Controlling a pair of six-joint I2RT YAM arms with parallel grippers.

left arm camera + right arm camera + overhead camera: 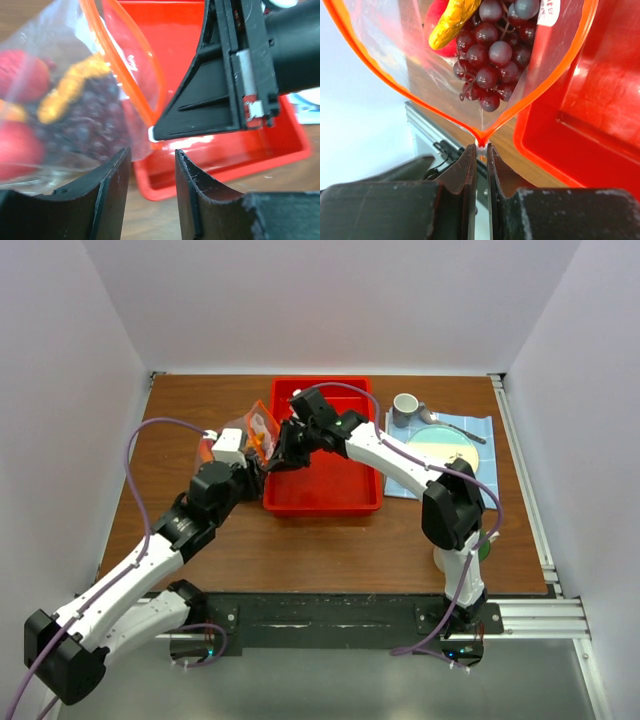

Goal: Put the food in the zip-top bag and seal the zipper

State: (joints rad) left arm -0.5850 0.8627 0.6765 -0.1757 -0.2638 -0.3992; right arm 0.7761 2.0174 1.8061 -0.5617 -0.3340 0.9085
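The zip-top bag [250,430] rests on the table left of the red tray [325,495]. It holds purple grapes [490,55], a yellow-orange cluster [452,22] and red fruit [437,15]. Its mouth gapes open, and the orange zipper [395,80] forms a V. My right gripper [480,147] is shut on the zipper's end corner at the point of the V. My left gripper [152,160] is open just below the bag's lower corner [75,100], with nothing between its fingers. The right gripper's black body [215,100] is close above it.
The red tray [590,125] lies right beside the bag, and both grippers [265,460] crowd its left rim. A grey mug [405,408], a spoon [455,427] and a plate [445,450] on a blue cloth sit at the back right.
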